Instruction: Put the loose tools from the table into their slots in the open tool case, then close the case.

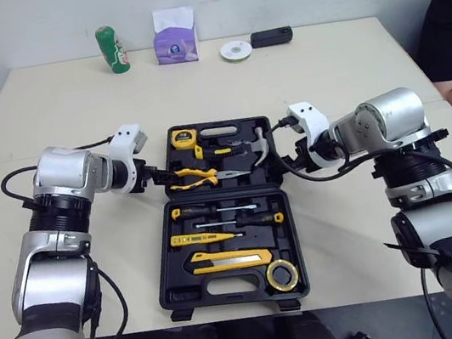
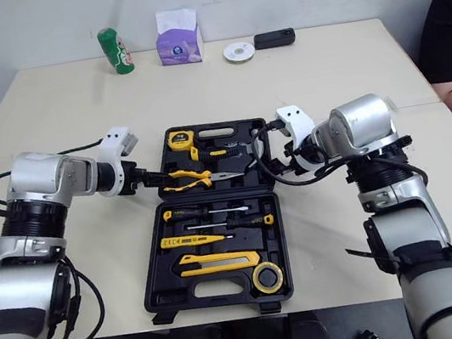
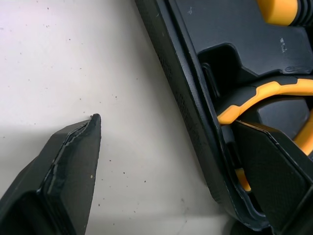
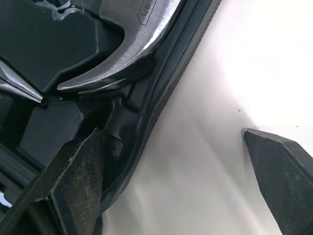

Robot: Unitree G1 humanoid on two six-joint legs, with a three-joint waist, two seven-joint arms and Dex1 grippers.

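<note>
Left tool (image 1: 157, 177) and right tool (image 1: 287, 158) spread wide astride the case (image 1: 165, 274) rim; I reckon everything's slotted, only closing left.

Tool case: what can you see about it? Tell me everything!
The case is black, looks like plastic, and lies open flat on the table, two halves hinged across the middle. Yellow-and-black tools sit in its slots. Two latches stick out at its near edge. The left gripper straddles the far half's left wall, one finger inside, one outside; the right gripper does likewise on the right wall.
</note>
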